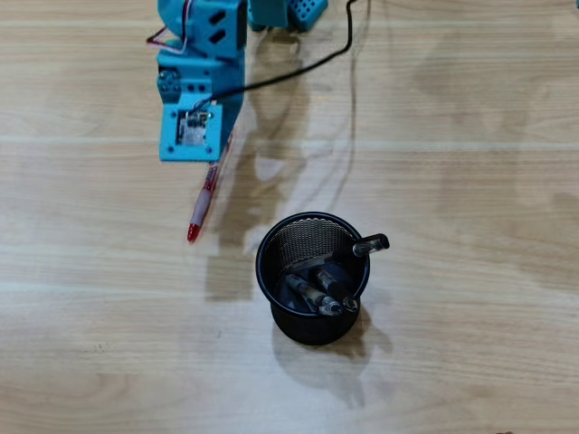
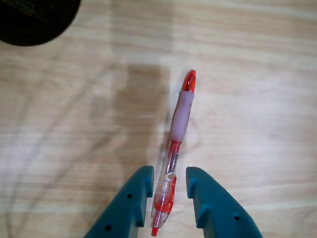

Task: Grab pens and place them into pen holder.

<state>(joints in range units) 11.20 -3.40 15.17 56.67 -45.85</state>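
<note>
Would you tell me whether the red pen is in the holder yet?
No: the red pen lies flat on the table, outside the pen holder, below the open jaws.

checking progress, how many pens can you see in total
4: one red pen with a pale grip lies on the wooden table, below the teal gripper's open fingers; three stand in the black wire-mesh cup. More may be hidden inside.

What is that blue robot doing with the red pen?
The blue arm is tidying pens into the black mesh pen holder. Three pens already stand in it. The red pen lies on the wooden table, and the gripper has its open fingers above the pen's back end, not yet squeezing.
</note>
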